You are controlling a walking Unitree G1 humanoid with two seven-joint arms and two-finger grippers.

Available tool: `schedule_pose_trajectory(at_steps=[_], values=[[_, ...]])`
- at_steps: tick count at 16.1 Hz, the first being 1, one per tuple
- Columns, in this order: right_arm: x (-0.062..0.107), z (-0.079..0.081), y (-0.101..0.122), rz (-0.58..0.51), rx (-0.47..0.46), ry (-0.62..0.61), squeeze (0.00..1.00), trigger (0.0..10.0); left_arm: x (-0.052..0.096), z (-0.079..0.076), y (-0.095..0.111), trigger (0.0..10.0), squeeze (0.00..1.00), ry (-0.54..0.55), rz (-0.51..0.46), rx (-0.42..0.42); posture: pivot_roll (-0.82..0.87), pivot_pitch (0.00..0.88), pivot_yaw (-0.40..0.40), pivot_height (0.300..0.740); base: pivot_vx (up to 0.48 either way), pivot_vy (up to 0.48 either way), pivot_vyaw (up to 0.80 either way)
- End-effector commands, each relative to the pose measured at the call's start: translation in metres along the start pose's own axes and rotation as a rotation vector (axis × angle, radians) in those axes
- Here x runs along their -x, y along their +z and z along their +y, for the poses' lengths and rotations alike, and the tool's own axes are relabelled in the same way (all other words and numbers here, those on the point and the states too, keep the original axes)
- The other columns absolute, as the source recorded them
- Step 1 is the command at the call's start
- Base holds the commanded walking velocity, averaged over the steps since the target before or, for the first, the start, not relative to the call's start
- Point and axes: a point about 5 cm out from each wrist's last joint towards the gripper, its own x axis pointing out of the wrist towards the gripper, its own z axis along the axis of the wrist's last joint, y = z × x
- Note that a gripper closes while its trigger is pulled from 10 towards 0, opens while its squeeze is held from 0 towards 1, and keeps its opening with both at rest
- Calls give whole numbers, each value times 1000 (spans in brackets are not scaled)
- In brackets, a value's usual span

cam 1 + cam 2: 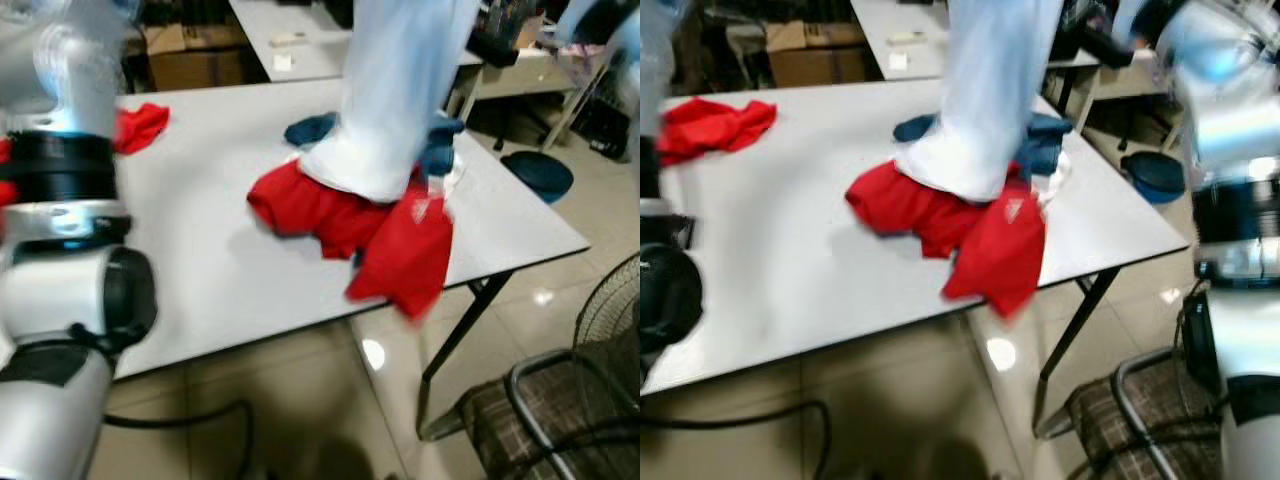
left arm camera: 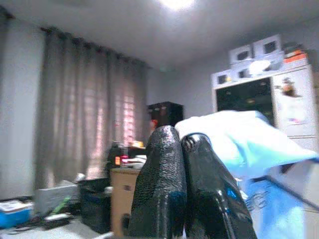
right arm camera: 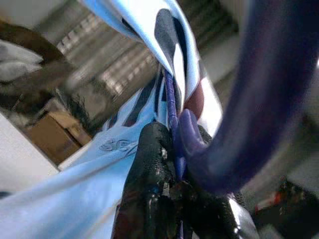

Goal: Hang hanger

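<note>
The right tool was clamped on the blue hanger, which carried a pale blue shirt above the desk. The left tool was closed, its fingers pressed together beside the shirt. A red garment lay on the desk beneath.

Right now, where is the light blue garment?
In the left eye view the light blue garment hangs at centre, its lower end over the red clothes on the white table; the right gripper pinches its purple hanger.
</note>
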Motion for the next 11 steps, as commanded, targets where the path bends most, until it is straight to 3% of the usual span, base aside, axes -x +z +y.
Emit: schedule_pose_trajectory(at_steps=[1,3,4,5,6,8,9,11], values=[[11,15,-25,81,-37,103,0,10000,1,-4,-16,10000,0,-3,62,-9,57,0,-32,740,334,0,0],[21,46,-43,124,-78,270,0,10000,10,-7,-38,10000,0,1,142,-9,59,0,-32,740,326,0,0],[29,66,-52,139,-108,364,0,10000,18,-14,-58,10000,0,-11,210,-5,57,0,-29,740,304,0,0],[44,85,-59,164,-131,462,0,10000,35,-28,-91,10000,0,-42,322,0,51,0,-21,740,274,0,0],[61,93,-65,197,-171,508,0,10000,71,-50,-131,10000,0,-141,492,-69,41,0,-14,740,0,0,0],[83,99,-67,242,-211,573,0,10000,110,-74,-160,10000,0,-274,645,-105,33,0,-10,740,0,0,0],[99,106,-64,264,-263,637,0,10000,127,-81,-172,10000,0,-287,715,-71,31,0,-11,740,0,0,0],[115,111,-61,293,-280,691,0,10000,137,-84,-181,10000,0,-300,793,-59,29,0,-13,740,0,0,0]])
